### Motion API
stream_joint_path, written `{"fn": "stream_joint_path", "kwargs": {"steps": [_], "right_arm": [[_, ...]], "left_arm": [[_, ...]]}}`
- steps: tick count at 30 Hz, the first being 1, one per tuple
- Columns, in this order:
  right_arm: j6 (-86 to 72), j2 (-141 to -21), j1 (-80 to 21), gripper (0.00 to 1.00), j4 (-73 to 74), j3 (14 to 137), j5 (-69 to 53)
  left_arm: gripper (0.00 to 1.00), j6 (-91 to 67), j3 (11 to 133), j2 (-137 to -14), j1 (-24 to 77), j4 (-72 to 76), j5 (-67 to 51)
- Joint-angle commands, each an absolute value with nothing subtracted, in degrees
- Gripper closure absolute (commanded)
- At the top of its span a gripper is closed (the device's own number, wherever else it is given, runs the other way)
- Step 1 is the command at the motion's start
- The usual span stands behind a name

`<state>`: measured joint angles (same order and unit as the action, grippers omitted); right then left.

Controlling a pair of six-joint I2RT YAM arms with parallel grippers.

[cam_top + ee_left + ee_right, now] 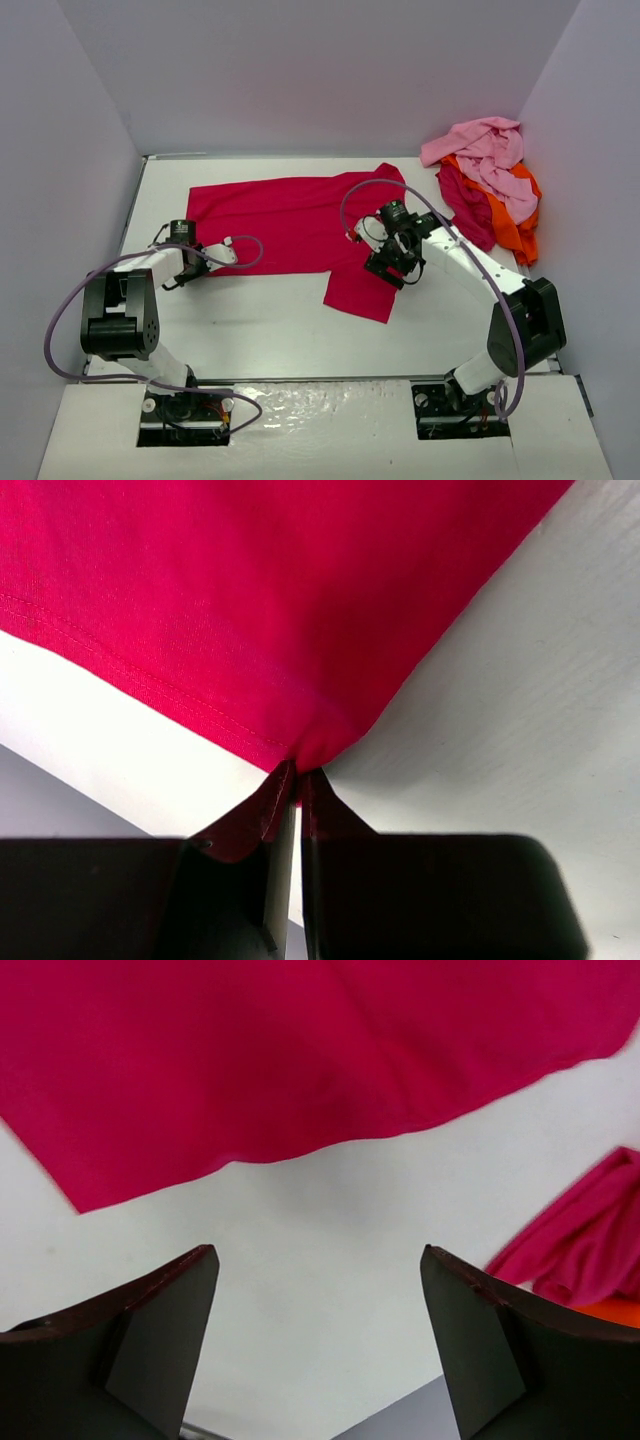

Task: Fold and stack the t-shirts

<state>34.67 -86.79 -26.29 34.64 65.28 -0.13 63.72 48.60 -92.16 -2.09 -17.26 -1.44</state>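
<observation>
The crimson-red t-shirt (285, 220) lies spread flat across the back middle of the table, one part hanging toward the front at the right (360, 290). My left gripper (230, 247) is at the shirt's near left edge. In the left wrist view it (297, 772) is shut on a corner of the crimson shirt (270, 610). My right gripper (393, 266) hovers over the shirt's right part. In the right wrist view it (320, 1260) is open and empty above bare table, with the shirt's edge (300, 1060) beyond it.
A pile of t-shirts sits at the back right corner: light pink (487, 150) on top, orange (520, 228) and dark magenta (465, 205) under it. The dark magenta one also shows in the right wrist view (585, 1245). Walls close the table on three sides.
</observation>
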Motion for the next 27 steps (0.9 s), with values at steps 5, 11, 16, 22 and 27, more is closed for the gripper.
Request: {"fn": "stream_joint_path", "kwargs": {"steps": [5,11,16,22,27], "right_arm": [[33.8,-86.0,-34.7,0.22,43.9,61.0,-10.3],[31.8,-86.3,-41.4,0.25,43.9,58.6,-7.9],[32.0,-89.0,-42.2,0.26,43.4,58.1,-5.5],[31.3,-91.1,-42.3,0.28,38.9,55.9,2.3],[32.1,-93.2,-42.3,0.29,37.5,55.2,2.7]], "left_arm": [[1.00,62.6,49.5,-93.2,-1.8,-18.5,-1.2],[1.00,62.4,49.4,-93.3,-1.8,-18.3,-0.6],[1.00,61.8,49.6,-92.7,-1.8,-19.0,-0.5],[1.00,61.9,48.8,-92.3,-1.8,-18.9,-0.6],[1.00,61.9,48.7,-92.2,-1.8,-18.9,-0.6]]}}
